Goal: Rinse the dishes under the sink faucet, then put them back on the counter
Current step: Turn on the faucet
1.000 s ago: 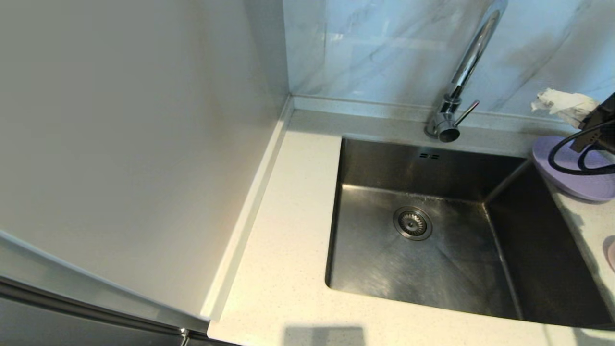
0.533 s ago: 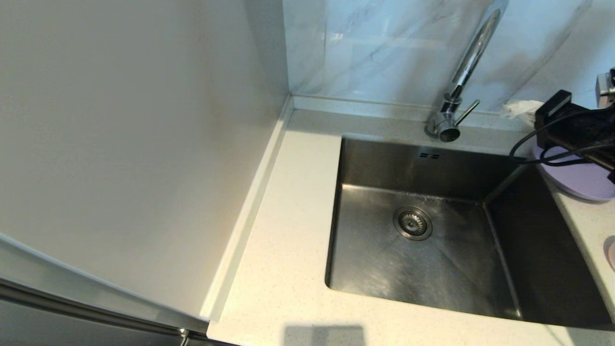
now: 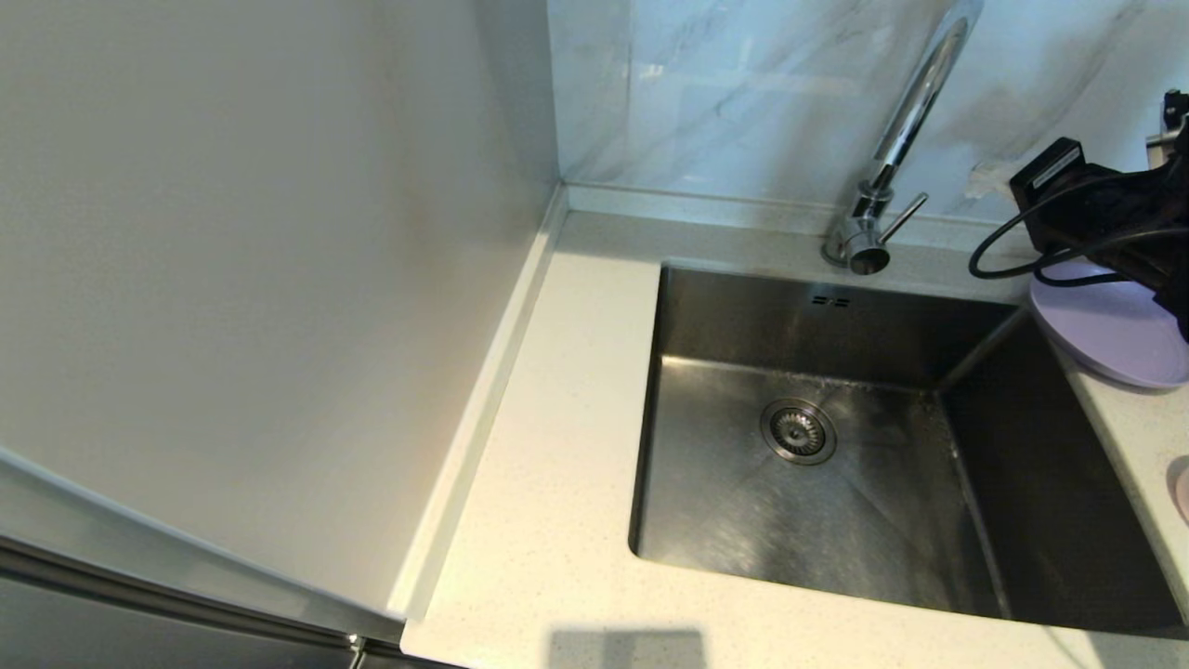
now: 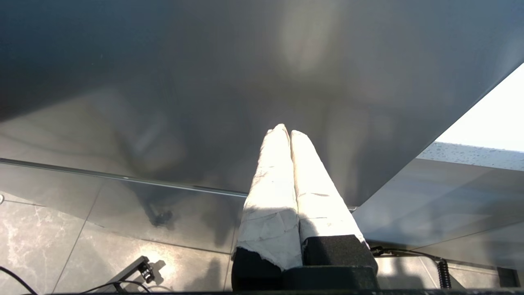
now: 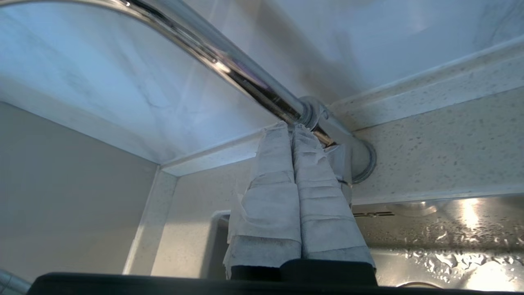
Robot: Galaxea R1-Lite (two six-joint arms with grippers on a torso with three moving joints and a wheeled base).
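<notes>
The chrome faucet [image 3: 896, 149] rises behind the sink [image 3: 743, 511], its thin lever [image 3: 903, 217] sticking out to the right of the base; no water runs from it. The lavender plate [image 3: 1110, 339] lies on the counter [image 3: 557, 418] at the sink's right rim, partly under my right arm. Only a sliver of the pink bowl [image 3: 1182, 491] shows at the right edge. My right gripper [image 5: 291, 128] is shut and empty, its taped tips [image 3: 983, 175] a short way right of the faucet's base [image 5: 362, 159]. My left gripper [image 4: 287, 130] is shut and empty, parked down by a cabinet front.
A marble wall [image 3: 743, 93] stands behind the faucet and a plain white side panel [image 3: 260, 279] closes off the left. The drain strainer [image 3: 797, 431] sits mid-basin and droplets cover the sink wall [image 5: 450, 241]. A black cable [image 3: 1012, 255] loops off my right wrist above the plate.
My right arm has swung left from the right edge, across the plate, towards the faucet base. The plate, bowl and faucet lever have stayed put.
</notes>
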